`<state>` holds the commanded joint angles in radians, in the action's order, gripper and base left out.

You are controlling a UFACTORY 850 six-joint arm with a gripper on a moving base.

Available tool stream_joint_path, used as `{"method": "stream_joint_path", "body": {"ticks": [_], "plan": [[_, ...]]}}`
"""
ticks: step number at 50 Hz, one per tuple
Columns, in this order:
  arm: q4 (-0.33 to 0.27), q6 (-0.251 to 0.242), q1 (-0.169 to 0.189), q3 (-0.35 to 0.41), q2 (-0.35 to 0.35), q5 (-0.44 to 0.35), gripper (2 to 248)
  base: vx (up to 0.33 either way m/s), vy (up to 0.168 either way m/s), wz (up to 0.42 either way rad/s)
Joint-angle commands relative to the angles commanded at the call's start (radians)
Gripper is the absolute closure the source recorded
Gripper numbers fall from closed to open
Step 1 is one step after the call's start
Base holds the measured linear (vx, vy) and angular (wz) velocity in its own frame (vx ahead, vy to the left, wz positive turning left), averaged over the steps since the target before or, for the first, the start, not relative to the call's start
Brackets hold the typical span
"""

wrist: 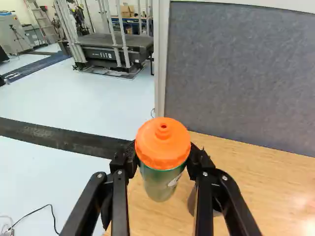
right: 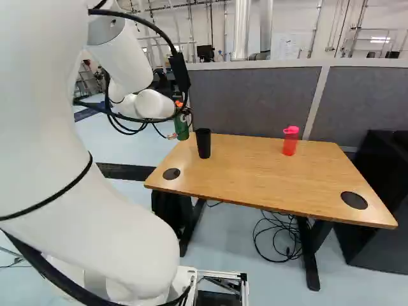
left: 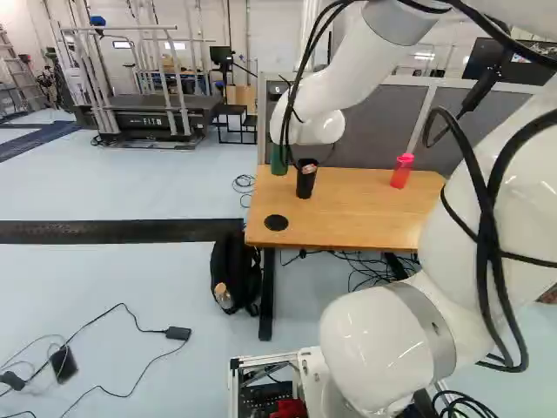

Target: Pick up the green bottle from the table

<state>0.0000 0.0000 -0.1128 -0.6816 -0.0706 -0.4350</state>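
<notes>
Grasp step in hand, I judge: my gripper [wrist: 163, 156] is around the green bottle [wrist: 160, 186], upper body just under the orange lid [wrist: 162, 142]. Fingers [wrist: 199, 164] stand about a bottle's width apart, one against each side, so I read it as held; pads are hidden, can't tell how firm. Bottle is at the table's [wrist: 256, 172] far left corner in the left base view, roughly upright, black cup [right: 203, 144] just beside it. Can't tell if its base is on the wood or slightly off. Red bottle [right: 290, 143] is well apart, not a factor. Next: confirm the grip, then go straight up, slowly, no sideways travel until the base clears the cup. Risks: slip if the squeeze is light, or a finger knocking the cup.
</notes>
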Motion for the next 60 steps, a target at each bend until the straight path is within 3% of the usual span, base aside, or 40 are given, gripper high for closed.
{"method": "stream_joint_path", "body": {"ticks": [60], "plan": [[0.000,0.000,0.000,0.000,0.000,0.000,129,-0.044,-0.001,0.005]]}}
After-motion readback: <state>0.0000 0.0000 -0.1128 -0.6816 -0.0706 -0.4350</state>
